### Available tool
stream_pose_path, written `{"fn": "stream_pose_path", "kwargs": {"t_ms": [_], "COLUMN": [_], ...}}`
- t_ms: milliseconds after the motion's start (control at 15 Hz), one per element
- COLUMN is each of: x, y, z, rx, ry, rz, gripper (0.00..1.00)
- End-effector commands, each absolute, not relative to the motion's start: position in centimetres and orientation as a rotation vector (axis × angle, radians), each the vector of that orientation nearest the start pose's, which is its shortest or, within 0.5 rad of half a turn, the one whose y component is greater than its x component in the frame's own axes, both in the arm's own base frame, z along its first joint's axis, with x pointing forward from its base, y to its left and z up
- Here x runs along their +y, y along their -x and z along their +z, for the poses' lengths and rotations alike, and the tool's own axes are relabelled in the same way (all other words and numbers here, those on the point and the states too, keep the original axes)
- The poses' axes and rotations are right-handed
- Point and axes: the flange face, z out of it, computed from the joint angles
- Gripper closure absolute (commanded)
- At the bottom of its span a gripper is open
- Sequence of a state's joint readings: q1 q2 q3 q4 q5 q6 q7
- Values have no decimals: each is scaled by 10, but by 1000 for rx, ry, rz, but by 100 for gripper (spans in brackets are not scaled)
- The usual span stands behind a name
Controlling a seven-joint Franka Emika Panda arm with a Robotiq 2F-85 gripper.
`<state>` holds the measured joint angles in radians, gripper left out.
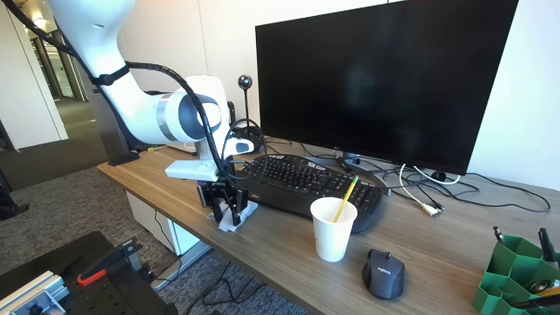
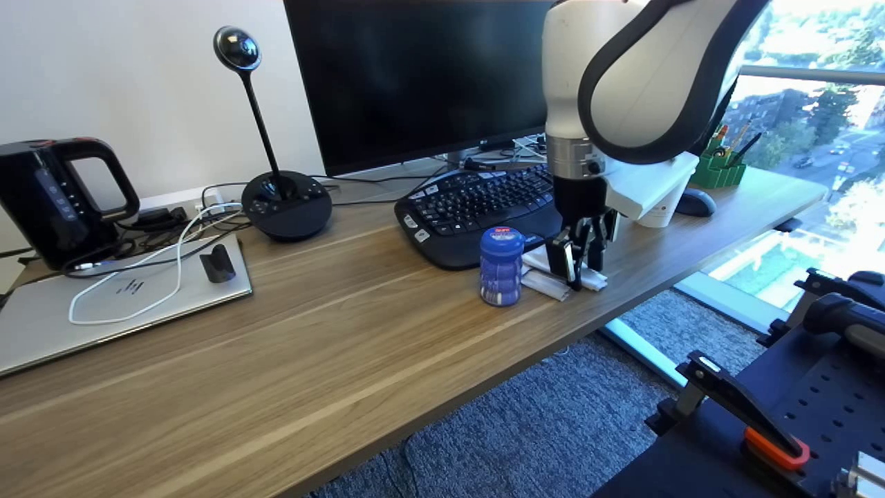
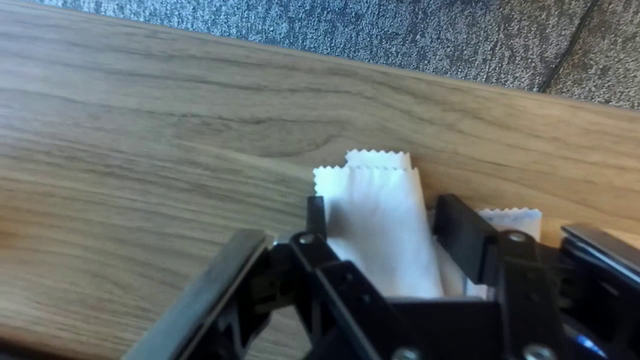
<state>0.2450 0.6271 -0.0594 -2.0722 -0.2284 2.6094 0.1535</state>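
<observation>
White packets with zigzag-cut ends lie on the wooden desk near its edge. In the wrist view my gripper (image 3: 380,217) stands over them, fingers apart. One packet (image 3: 385,235) lies between the fingers; the left fingertip is at its side, while a gap shows before the right finger (image 3: 462,240). Another packet (image 3: 517,220) pokes out behind that right finger. Both exterior views show the gripper (image 1: 228,216) pointing down with its tips low at the packets (image 2: 547,284). Whether the tips touch the desk I cannot tell. A blue bottle (image 2: 502,273) stands upright close by.
A black keyboard (image 1: 280,197) lies behind the gripper, before a monitor (image 1: 372,87). A white cup (image 1: 331,245) with a pencil, a mouse (image 1: 383,275) and a green holder (image 1: 503,262) stand along the desk. A laptop (image 2: 124,294), kettle (image 2: 48,200) and conference camera (image 2: 287,207) are farther off.
</observation>
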Motion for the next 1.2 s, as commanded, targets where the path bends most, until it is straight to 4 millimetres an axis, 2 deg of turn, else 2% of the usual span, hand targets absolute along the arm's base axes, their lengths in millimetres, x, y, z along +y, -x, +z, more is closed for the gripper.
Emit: {"fn": "stream_pose_path", "kwargs": {"t_ms": [0, 133, 267, 800, 1133], "x": [110, 111, 111, 105, 83], "y": [-564, -565, -566, -568, -574], "z": [116, 116, 117, 115, 113], "rx": [-394, -397, -397, -379, -289], "ry": [3291, 3289, 3289, 3311, 3341], "rz": [127, 122, 118, 119, 142], "gripper": [71, 88, 100, 98, 98]}}
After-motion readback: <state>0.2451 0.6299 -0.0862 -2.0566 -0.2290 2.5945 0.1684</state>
